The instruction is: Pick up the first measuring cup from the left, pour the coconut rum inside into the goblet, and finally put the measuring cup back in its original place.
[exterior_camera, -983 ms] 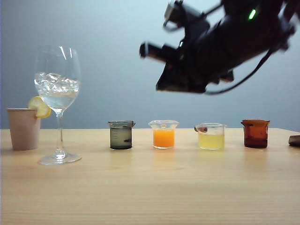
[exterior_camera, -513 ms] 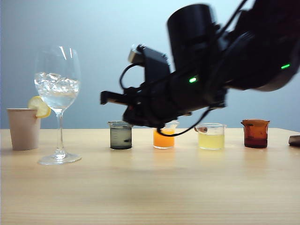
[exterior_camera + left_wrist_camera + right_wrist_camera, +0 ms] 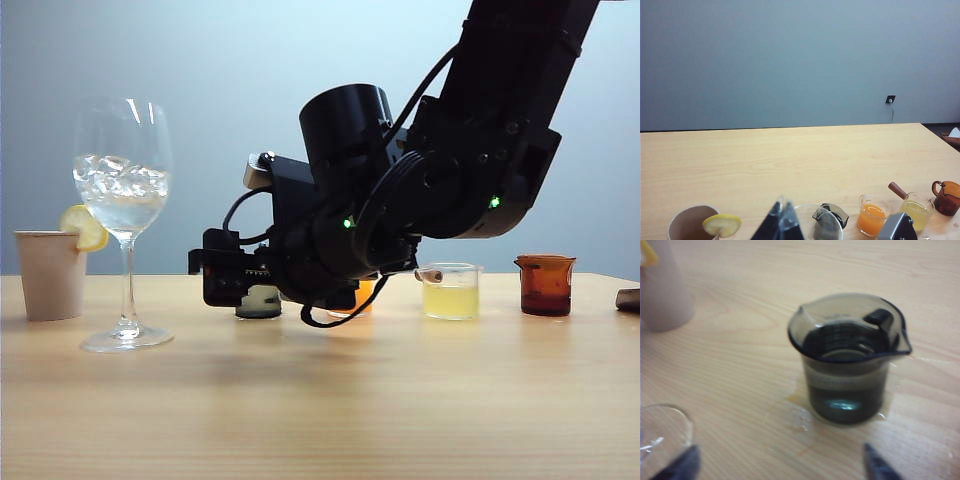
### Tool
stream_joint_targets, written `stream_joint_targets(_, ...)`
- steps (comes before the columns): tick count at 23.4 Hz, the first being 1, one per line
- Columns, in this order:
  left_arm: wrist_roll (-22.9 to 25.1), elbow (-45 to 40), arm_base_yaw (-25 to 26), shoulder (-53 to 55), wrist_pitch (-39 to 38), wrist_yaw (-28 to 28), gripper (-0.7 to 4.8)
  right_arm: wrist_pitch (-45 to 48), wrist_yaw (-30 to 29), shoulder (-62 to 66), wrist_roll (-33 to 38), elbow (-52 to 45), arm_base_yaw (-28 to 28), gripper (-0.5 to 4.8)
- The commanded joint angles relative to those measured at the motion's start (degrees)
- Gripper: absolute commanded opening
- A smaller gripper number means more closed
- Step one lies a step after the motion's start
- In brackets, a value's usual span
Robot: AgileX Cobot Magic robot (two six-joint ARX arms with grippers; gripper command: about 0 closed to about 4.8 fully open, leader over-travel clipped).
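The first measuring cup (image 3: 847, 360), smoky grey-green with a spout and a side handle, stands on the table with clear coconut rum (image 3: 845, 377) in it. My right gripper (image 3: 780, 467) is open, its two dark fingertips (image 3: 875, 465) wide apart just short of the cup and touching nothing. In the exterior view the right gripper (image 3: 215, 275) hangs low in front of the cup (image 3: 260, 301) and hides most of it. The goblet (image 3: 125, 200), holding ice, stands upright to the left. My left gripper (image 3: 780, 227) looks shut and empty, well back from the row.
A beige paper cup (image 3: 50, 275) with a lemon slice (image 3: 86, 228) stands left of the goblet. To the right of the grey cup stand an orange-filled cup (image 3: 871, 220), a pale yellow one (image 3: 450, 292) and an amber one (image 3: 545, 285). A dark object (image 3: 628, 298) lies at the right edge.
The right arm has swung down and to the left, from high above the cups to table level at the grey cup. The left arm has not moved.
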Motion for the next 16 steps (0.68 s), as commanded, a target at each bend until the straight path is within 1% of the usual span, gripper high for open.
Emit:
stream_joint_targets(1, 0.0, 0.2, 0.0, 0.0, 0.3, 0.1, -0.04, 0.6, 2.9, -0.3, 0.2, 0.2, 0.0, 4.79)
stream_joint_targets(5, 0.0, 0.2, 0.0, 0.0, 0.3, 0.1, -0.04, 2.3, 3.6, 0.1, 0.2, 0.3, -0.5, 4.79)
stream_joint_targets(9, 0.0, 0.2, 0.0, 0.0, 0.3, 0.1, -0.04, 2.9, 9.9, 2.5, 0.3, 2.3, 0.0, 4.79)
stream_joint_targets(12, 0.0, 0.2, 0.0, 0.0, 0.3, 0.1, -0.04, 2.9, 11.7, 5.4, 0.0, 6.4, 1.7, 4.79)
stream_joint_targets(15, 0.0, 0.2, 0.0, 0.0, 0.3, 0.1, -0.04, 2.9, 17.8, 7.4, -1.1, 9.0, 2.7, 4.79)
stream_joint_targets(16, 0.0, 0.2, 0.0, 0.0, 0.3, 0.1, -0.04, 3.0, 18.2, 7.7, -1.0, 9.3, 2.7, 4.79)
